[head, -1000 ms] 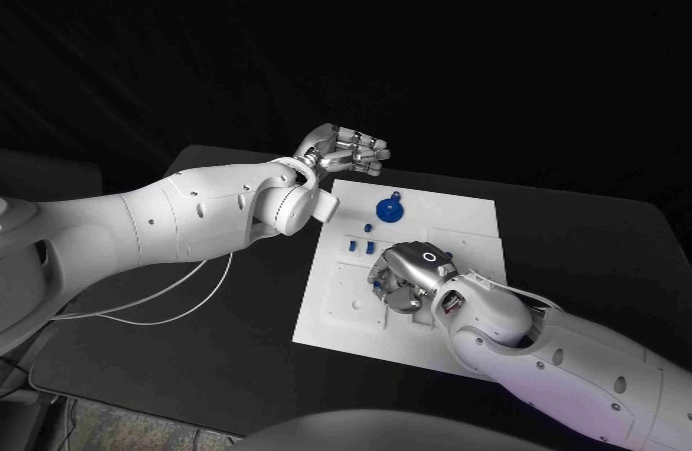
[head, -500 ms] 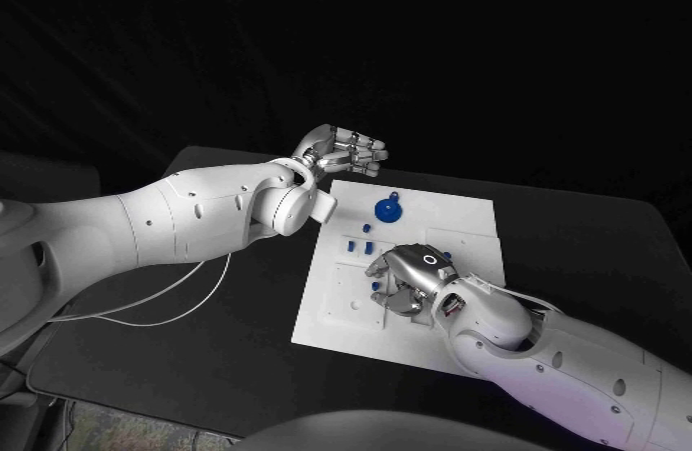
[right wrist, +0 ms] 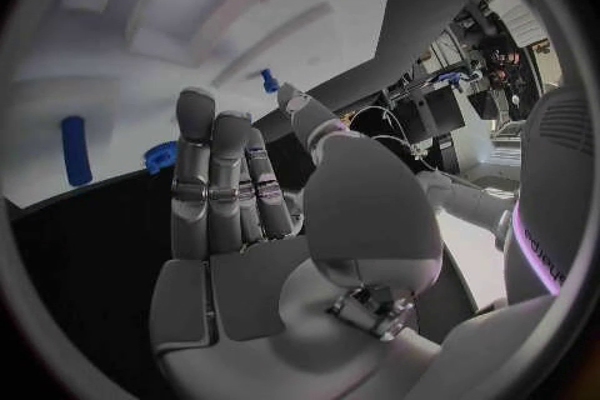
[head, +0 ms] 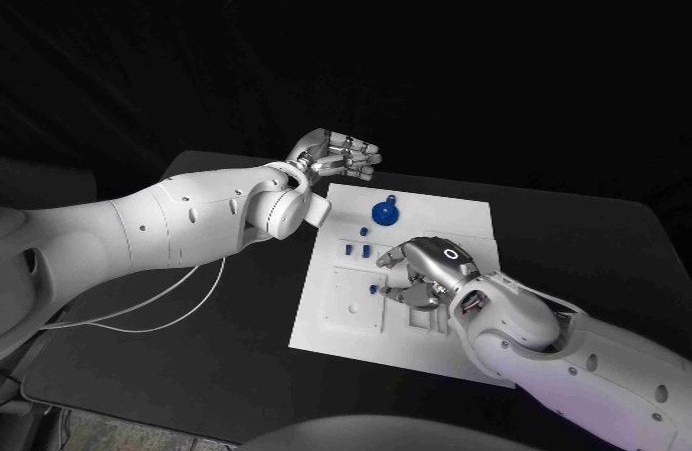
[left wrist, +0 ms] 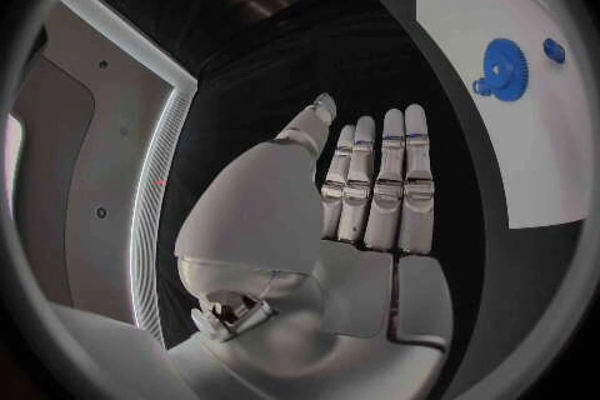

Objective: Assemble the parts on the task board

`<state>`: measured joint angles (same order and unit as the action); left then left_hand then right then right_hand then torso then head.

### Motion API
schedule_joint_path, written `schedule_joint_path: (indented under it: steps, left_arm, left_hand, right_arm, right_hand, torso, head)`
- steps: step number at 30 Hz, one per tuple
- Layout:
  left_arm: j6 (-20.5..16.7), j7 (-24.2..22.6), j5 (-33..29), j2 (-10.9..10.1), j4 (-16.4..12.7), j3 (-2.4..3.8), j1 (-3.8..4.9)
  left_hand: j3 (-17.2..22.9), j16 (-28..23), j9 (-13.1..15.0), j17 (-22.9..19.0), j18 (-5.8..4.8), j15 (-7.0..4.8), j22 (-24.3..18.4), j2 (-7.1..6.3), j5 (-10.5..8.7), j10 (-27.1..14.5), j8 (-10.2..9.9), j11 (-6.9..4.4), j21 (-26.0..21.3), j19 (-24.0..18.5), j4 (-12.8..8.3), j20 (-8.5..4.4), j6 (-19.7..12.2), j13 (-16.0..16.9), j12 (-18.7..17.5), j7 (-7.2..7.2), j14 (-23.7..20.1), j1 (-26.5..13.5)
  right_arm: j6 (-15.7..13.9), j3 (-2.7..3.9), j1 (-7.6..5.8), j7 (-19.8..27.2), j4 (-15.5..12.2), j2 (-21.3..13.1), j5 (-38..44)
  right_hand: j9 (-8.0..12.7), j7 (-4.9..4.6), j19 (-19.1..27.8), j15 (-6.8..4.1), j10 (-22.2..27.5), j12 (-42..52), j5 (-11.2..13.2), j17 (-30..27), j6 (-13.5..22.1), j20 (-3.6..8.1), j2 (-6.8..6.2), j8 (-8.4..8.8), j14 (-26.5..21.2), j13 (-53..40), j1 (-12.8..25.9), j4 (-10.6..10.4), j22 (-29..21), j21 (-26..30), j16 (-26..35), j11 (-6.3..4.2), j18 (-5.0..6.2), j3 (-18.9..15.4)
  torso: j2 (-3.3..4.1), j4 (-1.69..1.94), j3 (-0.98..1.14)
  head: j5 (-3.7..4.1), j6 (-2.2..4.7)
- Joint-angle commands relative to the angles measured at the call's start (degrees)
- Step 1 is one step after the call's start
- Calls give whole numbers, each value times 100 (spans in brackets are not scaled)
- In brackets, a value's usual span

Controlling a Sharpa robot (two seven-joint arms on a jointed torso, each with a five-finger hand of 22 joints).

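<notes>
Currently the right hand [head: 427, 271] is held over the white task board [head: 459, 216], fingers apart and empty, near small blue parts [head: 356, 244]; the left hand [head: 338, 155], fingers curled on nothing, is kept beyond the board's far corner, near the blue gear [head: 385, 212].

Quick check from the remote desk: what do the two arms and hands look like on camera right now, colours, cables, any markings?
Both arms are glossy white shells with small dark holes. The left hand and right hand are silver metal with segmented fingers and grey pads. A thin white cable loops under the left arm. The right hand's back carries a dark ring mark.
</notes>
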<state>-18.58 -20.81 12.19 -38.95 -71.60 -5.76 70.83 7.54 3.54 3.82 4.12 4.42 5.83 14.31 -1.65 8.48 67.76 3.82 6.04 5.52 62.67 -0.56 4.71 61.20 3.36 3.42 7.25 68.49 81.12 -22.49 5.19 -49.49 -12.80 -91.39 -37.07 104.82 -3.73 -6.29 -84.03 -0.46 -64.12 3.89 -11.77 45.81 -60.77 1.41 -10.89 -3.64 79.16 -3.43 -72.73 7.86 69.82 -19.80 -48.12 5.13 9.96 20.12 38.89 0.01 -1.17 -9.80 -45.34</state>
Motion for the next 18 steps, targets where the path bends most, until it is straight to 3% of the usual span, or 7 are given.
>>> schedule_joint_path:
  steps: [1,6,9,11,14,18]
  left_arm:
    - [103,-19,4,-9,3,4,7]
    - [111,-20,6,-20,25,4,7]
    - [125,-24,8,-23,38,3,6]
    - [138,-31,8,-26,40,2,6]
    - [149,-39,9,-30,43,2,5]
    - [157,-46,9,-33,45,1,4]
  left_hand:
    - [5,2,-1,9,20,-6,-5,-2,1,-25,-16,15,28,16,35,6,6,2,0,20,20,34]
    - [5,2,-1,9,20,-6,-5,-2,1,-25,-16,15,28,16,35,6,6,2,0,20,20,34]
    - [14,1,-1,10,18,-11,-9,-2,8,-10,-16,10,42,16,34,1,11,3,1,19,29,43]
    - [15,1,-1,10,18,-11,-9,-2,8,-10,-17,10,43,16,34,1,11,3,1,19,29,43]
    - [15,1,-1,10,18,-11,-9,-2,8,-10,-17,10,43,16,34,1,11,3,1,19,29,43]
    - [15,1,-1,10,18,-11,-9,-2,8,-10,-17,10,43,16,34,1,11,3,1,19,29,43]
  right_arm:
    - [36,192,-5,141,-146,-194,-480]
    - [276,550,-11,192,-229,-508,-759]
    - [413,714,-28,226,-195,-666,-1013]
    - [465,781,-35,229,-177,-732,-1044]
    - [560,831,-40,202,-146,-787,-1025]
    - [773,873,-43,112,-86,-837,-837]
  right_hand:
    - [3,1,-243,-58,-183,-14,2,-20,-110,77,50,7,49,5,98,28,9,-113,-28,-43,-63,307]
    - [0,-6,-240,-73,-275,-25,-39,-19,-182,101,17,3,65,4,213,72,18,-235,-36,-60,-93,606]
    - [-1,-21,-239,-73,-284,-27,-73,-17,-207,102,15,3,67,4,224,71,14,-251,-39,-58,-96,591]
    - [-1,-48,-237,-75,-324,-25,-155,-15,-232,106,46,3,62,4,216,52,2,-253,-40,-61,-99,557]
    - [-1,-41,-231,-72,-318,-29,-146,-11,-248,102,35,4,56,3,266,103,-7,-252,-41,-61,-97,569]
    - [1,-38,-225,-60,-248,-27,-93,-17,-202,90,23,6,41,3,208,93,-38,-209,-32,-46,-91,425]
  torso:
    - [-3,-8,-1]
    - [-12,-16,-3]
    - [-8,-13,4]
    - [-1,-4,9]
    - [2,-5,12]
    - [3,-4,1]
  head:
    - [42,38]
    - [78,78]
    - [104,113]
    - [132,145]
    - [141,165]
    - [150,167]
